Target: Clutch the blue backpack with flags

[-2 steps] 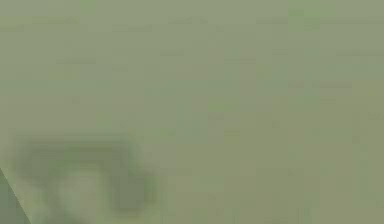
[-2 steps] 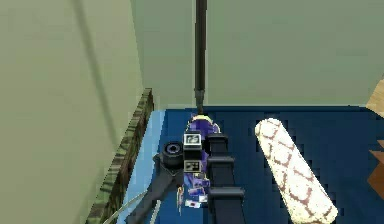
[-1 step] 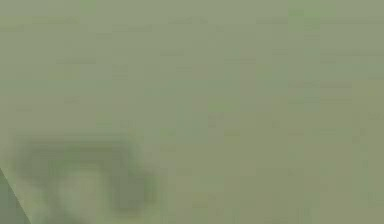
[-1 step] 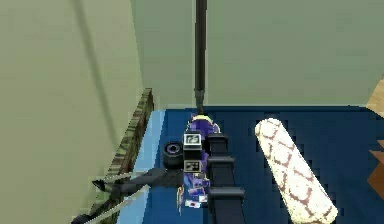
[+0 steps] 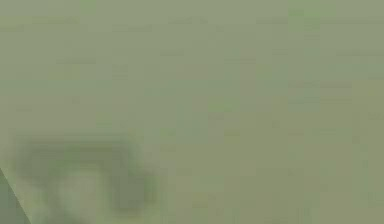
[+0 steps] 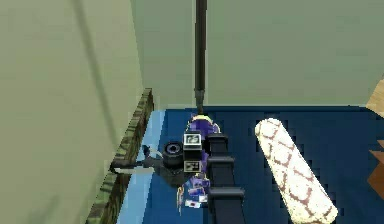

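On the bed's left edge, arm side view: gripper (image 6: 135,162), dark body with two thin fingers, reaching over the pale blue border strip toward the frame. Whether the fingers are parted cannot be told, nor whether the gripper has hold of anything.

Item 1. Bed (image 6: 330,125), covered in dark blue, with a lighter blue strip down its left edge.

Item 2. Bed frame (image 6: 128,140), mottled brown, running along the bed's left edge and standing against the wall.

Item 3. Arm (image 6: 228,190), a dark square bar rising from the view's bottom edge over the blue cover, with two small white squares with black marks (image 6: 192,143) at its far end.

Item 4. Blue-purple item (image 6: 205,125), lying on the bed near its left edge, close to the white squares. One part shows just beyond them. Another part, with small white and red flecks, shows on the near side, left of the arm. Colour fits the backpack of the task; shape is too small to confirm. Whether the gripper touches it cannot be told.

Item 5. Bolster pillow (image 6: 292,168), white with a fine reddish pattern, lying lengthwise on the cover, to the arm's right and apart from it.

Item 6. Dark pole (image 6: 200,50), upright, descending from the view's top edge to the bed's far edge.

Item 7. Wall (image 6: 60,90), plain grey-green, left of and beyond the bed. The forward view shows a wall (image 5: 200,80) of the same colour.
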Available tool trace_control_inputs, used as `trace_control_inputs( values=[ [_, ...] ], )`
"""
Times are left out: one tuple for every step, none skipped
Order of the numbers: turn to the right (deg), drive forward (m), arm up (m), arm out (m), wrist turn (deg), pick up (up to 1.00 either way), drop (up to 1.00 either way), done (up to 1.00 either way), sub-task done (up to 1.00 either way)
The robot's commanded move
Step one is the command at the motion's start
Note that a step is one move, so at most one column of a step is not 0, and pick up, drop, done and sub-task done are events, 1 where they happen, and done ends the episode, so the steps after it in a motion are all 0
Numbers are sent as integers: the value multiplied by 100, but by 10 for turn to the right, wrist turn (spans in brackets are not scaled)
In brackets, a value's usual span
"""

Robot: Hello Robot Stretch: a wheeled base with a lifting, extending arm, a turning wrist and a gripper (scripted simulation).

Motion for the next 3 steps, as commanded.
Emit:
trace_control_inputs(
  values=[
    [0, 0, 0, 0, 450, 0, 0, 0, 0],
    [0, 0, 0, 0, 60, 0, 0, 0, 0],
    [0, 0, -30, 0, 0, 0, 0, 0, 0]
  ],
)
